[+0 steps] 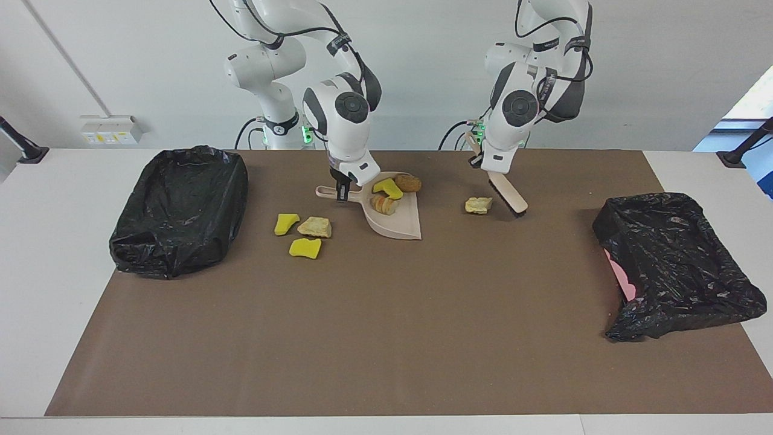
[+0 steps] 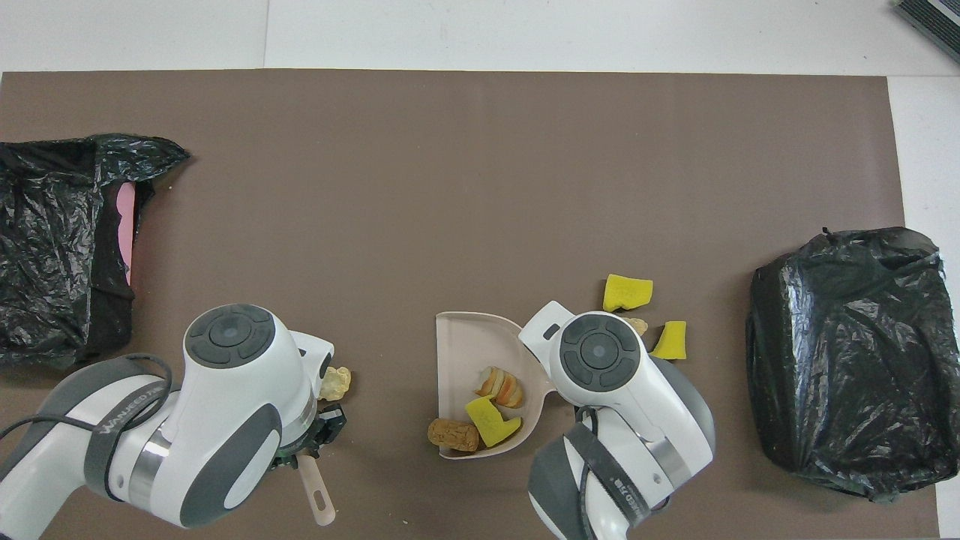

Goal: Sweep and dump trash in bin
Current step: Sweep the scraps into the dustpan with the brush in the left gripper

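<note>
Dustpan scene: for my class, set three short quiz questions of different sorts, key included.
1. True or false: the dustpan holds three pieces of trash.
2. Which tool is the left gripper shut on: A a sponge, B the brush, C a bag?
3. Fill in: the right gripper is shut on the dustpan's ____.

Key: 1 true; 2 B; 3 handle.

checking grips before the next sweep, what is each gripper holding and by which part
Left gripper holds the brush by its handle; right gripper holds the dustpan by its handle.
</note>
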Tool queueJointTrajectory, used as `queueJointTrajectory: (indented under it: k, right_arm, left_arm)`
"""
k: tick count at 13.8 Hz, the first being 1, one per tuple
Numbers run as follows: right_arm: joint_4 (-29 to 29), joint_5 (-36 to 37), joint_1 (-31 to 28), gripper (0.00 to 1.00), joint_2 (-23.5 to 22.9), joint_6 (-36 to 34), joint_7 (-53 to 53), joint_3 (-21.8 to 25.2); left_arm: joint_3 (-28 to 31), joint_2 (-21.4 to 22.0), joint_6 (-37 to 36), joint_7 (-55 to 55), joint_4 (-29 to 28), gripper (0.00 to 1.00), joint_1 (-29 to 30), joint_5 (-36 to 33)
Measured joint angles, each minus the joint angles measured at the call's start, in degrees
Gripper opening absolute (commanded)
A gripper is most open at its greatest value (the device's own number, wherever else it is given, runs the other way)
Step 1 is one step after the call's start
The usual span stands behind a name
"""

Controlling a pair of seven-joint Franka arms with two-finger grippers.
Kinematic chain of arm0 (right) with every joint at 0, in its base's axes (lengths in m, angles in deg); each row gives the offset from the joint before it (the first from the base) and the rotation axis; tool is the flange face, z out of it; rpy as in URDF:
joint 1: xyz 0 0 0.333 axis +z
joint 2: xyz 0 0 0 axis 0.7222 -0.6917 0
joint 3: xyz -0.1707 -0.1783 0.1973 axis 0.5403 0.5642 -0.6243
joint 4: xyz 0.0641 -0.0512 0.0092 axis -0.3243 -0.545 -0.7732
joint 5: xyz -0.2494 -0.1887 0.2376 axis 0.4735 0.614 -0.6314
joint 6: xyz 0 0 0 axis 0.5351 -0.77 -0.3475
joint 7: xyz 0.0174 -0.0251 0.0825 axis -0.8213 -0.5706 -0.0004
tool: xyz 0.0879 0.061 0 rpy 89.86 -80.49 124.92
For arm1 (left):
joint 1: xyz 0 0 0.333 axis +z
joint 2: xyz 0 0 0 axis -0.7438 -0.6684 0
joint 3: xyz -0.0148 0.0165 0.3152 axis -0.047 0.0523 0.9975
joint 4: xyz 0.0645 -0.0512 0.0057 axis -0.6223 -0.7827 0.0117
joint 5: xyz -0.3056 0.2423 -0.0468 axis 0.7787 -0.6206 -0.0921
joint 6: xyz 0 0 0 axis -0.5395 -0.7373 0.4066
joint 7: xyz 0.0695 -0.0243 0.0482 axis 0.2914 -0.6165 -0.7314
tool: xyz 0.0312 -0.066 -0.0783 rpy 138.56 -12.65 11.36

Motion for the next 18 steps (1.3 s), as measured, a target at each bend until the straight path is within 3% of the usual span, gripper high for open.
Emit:
queueJointTrajectory:
  k: [5, 11, 18]
  right_arm:
    - [0.0, 0.0, -0.3, 0.0, 0.0, 0.0, 0.0, 0.0]
    - [0.0, 0.0, -0.3, 0.0, 0.0, 0.0, -0.1, 0.0]
    - [0.0, 0.0, -2.2, 0.0, 0.0, -0.4, -0.9, 0.1]
  left_arm:
    - [-1.4, 0.2, 11.7, -5.3, -4.5, 0.0, -1.9, 0.0]
    - [-2.2, -4.9, 25.3, -3.3, -3.6, 0.0, -12.7, 4.0]
    - [-2.5, -7.7, 27.9, 10.2, 2.7, 0.0, -19.3, 10.1]
